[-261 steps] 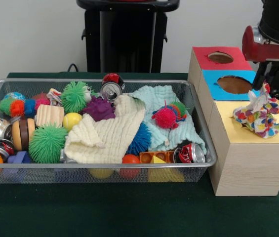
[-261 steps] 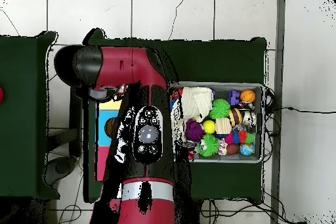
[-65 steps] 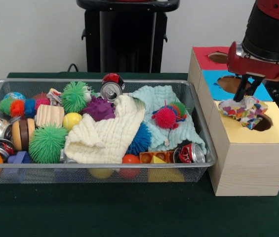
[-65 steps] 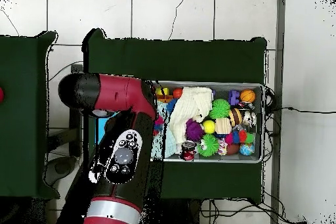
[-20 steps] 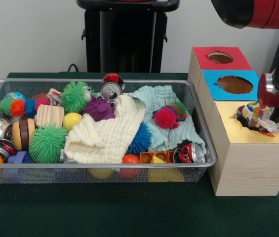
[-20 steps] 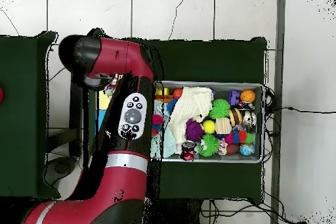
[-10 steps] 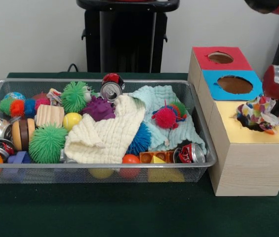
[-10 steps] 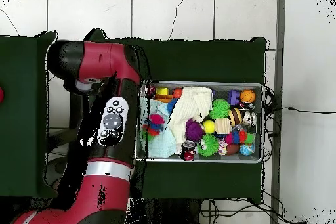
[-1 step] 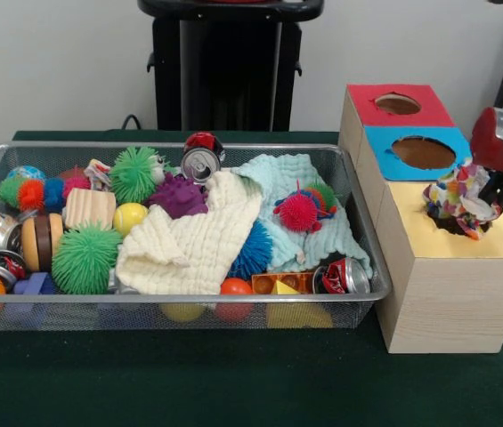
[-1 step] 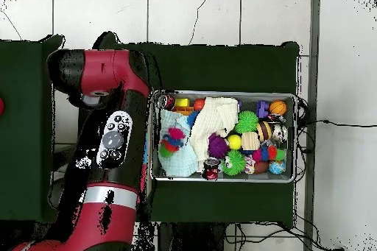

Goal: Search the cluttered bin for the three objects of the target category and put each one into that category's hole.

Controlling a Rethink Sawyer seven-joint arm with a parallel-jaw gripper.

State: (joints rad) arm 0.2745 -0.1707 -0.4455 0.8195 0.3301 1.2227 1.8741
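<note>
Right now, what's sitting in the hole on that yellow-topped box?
A colourful patterned cloth bunches in the yellow box's hole, still poking out. The hole's inside is hidden beneath it.

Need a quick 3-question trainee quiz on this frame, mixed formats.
1. True or false: the multicoloured cloth sits partly in the hole of the yellow-topped box.
2. Which colour tops the box farthest from the camera in the front view? A) red B) blue C) yellow
3. Fill in: the cream cloth lies in the wire ____.

Key: 1 true. 2 A, the red-topped box stands behind the blue-topped box. 3 bin.
</note>
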